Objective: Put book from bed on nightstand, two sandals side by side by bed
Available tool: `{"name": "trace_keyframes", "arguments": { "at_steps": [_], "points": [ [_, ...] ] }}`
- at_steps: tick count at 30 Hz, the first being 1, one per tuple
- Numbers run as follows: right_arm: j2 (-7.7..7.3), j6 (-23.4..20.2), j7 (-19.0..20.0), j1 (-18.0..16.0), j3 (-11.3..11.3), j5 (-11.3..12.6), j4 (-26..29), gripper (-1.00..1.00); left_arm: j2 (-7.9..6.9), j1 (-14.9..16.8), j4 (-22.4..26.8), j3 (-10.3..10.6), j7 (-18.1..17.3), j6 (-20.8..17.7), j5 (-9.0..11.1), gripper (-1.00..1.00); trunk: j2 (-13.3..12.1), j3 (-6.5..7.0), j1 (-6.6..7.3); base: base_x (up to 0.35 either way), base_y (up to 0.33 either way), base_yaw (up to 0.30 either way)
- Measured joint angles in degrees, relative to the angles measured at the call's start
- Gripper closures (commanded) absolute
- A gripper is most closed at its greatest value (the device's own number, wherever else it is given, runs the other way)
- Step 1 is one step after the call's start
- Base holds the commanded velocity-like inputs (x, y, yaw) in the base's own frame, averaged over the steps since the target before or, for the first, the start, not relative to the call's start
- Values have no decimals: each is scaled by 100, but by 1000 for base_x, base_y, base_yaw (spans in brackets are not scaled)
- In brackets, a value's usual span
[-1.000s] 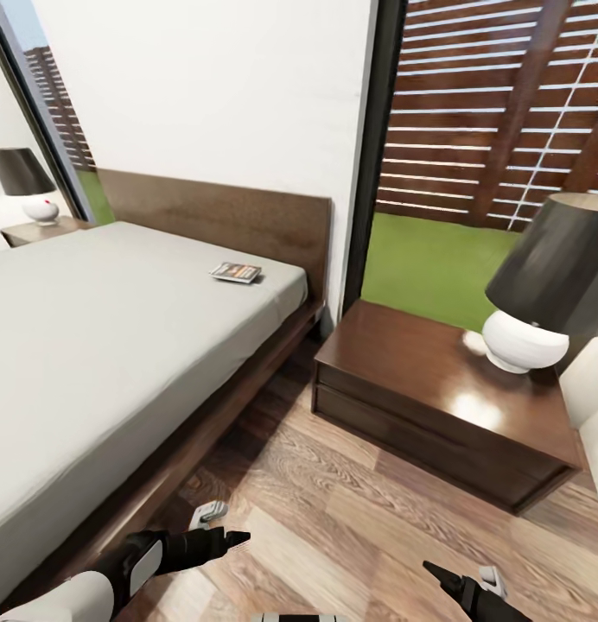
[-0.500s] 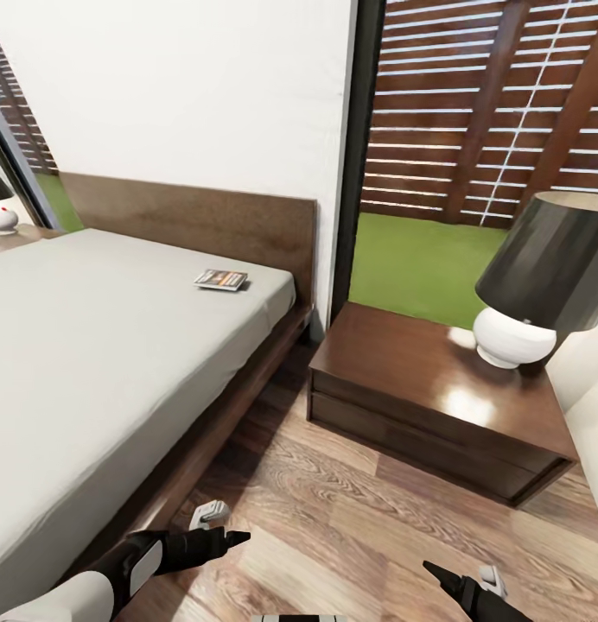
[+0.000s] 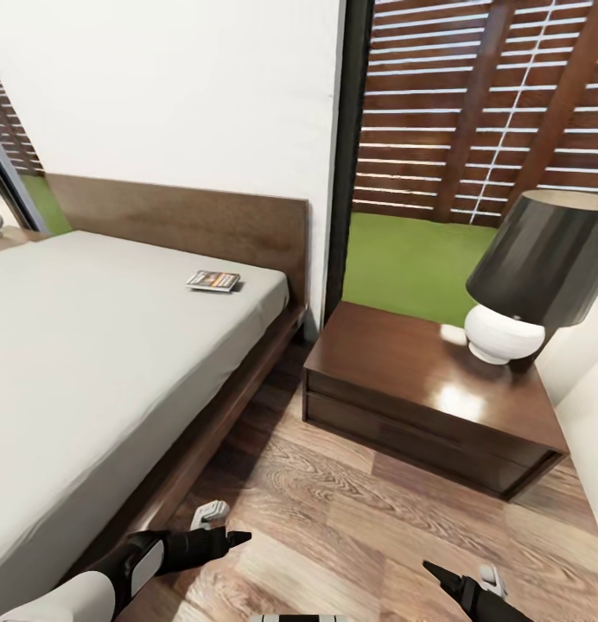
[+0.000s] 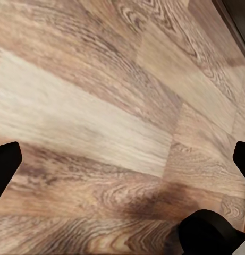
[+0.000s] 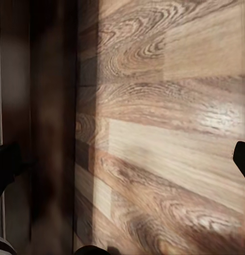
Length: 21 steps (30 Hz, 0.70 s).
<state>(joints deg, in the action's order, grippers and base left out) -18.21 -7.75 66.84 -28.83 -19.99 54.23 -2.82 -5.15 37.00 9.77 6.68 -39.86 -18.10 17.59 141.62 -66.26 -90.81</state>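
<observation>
Over the last second the whole head view has slid: the far bedside lamp and stand have almost left the frame on the left, and the wall and window have drifted left too. That is the camera turning with the robot, not the furniture moving. Both arms sit in the same low spots in the view as before, so the robot appears to be repositioning rather than reaching.

The small thin paperback with a pale cover and an orange band lies flat on the plain grey-beige mattress of the low dark-framed bed, near the headboard on the side towards the window. The glossy reddish-brown nightstand with drawer fronts stands just beside the bed frame, bearing a white-based lamp with a dark shade at its far corner; most of its top is bare, a likely landing place for the book.

The left tool hangs low over the wood-plank floor by the bed's edge; the left wrist view shows its dark fingertips spread wide, gripping nothing. The right tool is likewise spread over bare planks, its fingertips far apart in the right wrist view.

White walls and a tall dark-framed window onto lawn and a slatted brown fence close the room.
</observation>
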Motion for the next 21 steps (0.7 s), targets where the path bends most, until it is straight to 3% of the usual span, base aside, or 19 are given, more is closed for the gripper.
{"name": "trace_keyframes", "arguments": {
  "at_steps": [21],
  "points": [
    [0, 0, 0, 1, 0, 0, 1, -100, 2, 0, -1, -2, 2, 0, 0, -100, 0, 0, 0, 2, 3, -198]
  ]
}}
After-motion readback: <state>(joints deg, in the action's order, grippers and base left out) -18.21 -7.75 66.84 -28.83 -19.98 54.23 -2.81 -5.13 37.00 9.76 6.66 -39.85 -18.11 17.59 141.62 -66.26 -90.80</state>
